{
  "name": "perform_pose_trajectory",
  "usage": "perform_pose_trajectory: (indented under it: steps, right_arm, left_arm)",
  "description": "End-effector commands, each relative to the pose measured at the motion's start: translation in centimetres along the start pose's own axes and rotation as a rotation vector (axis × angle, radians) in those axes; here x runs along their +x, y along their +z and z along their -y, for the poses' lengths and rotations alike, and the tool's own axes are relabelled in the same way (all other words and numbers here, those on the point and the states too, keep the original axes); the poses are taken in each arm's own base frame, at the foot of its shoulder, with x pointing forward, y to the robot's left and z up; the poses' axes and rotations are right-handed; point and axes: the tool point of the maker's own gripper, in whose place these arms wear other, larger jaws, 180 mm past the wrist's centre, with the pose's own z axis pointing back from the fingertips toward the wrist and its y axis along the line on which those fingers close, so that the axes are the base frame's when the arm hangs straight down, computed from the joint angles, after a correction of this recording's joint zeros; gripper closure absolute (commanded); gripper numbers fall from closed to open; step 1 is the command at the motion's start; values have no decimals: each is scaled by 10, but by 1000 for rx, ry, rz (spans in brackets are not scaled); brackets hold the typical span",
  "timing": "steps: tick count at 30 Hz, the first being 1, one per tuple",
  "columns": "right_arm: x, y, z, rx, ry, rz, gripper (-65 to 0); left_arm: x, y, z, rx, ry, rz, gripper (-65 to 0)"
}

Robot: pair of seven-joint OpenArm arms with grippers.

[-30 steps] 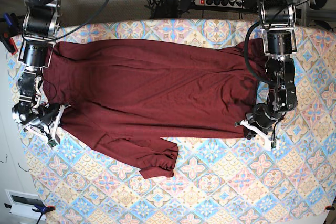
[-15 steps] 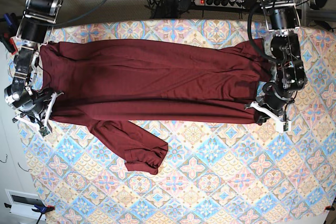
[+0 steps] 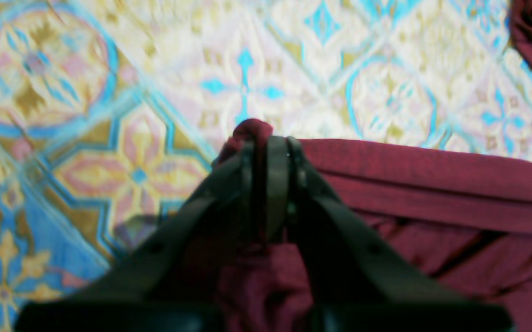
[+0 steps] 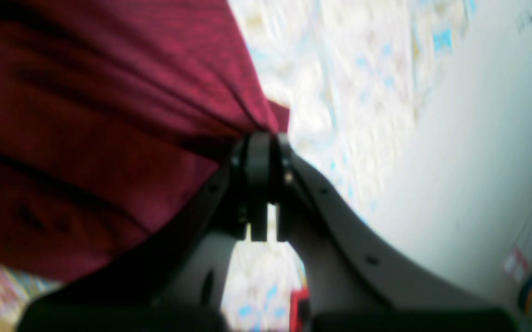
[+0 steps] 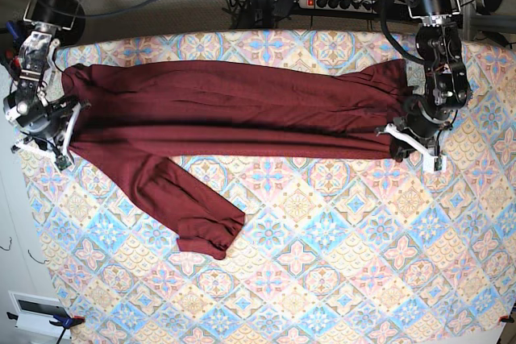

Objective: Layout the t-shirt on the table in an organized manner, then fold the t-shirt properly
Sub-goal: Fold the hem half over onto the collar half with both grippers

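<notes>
T-shirt (image 5: 242, 110) pinched at both ends: my left fingers (image 3: 266, 152) are clamped together on a bunched corner of the maroon knit, a small nub of cloth poking out past the tips, and my right fingers (image 4: 262, 147) are shut on a gathered corner at the other end, with creases fanning away from the pinch. In the base view my left gripper (image 5: 413, 141) holds its corner near one short edge of the table (image 5: 339, 279), my right gripper (image 5: 44, 130) holds the opposite corner near the other short edge, and the garment runs as a long, narrow band between them along the far side of the patterned cloth. One sleeve (image 5: 189, 207) trails off the band toward the table's middle, lying flat but angled and creased at the cuff.

As I judge it, this is the laying-out step, not yet finished. Doing it well means keeping both pinches firm and the tension even, so the band neither sags nor twists; lowering both corners together until the cloth rests flat on the table; and letting go only then. The body looks doubled over lengthwise, so it probably needs opening out, and the stray sleeve straightening, before any fold.
</notes>
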Motion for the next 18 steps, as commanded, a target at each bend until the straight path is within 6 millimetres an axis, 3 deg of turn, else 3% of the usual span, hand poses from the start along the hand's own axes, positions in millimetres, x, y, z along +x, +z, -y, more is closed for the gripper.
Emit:
perform_pose_trajectory:
  steps: [1, 11, 18]
  right_arm:
    - [9, 11, 20, -59, 10, 26, -3]
    - [-14, 13, 3, -34, 45, -27, -3]
    - [-32, 11, -5, -14, 52, -81, -5]
  left_arm:
    - [15, 5, -5, 17, -18, 44, 0]
    - [-11, 17, 0, 14, -49, -66, 0]
    - [-15, 19, 2, 14, -62, -110, 0]
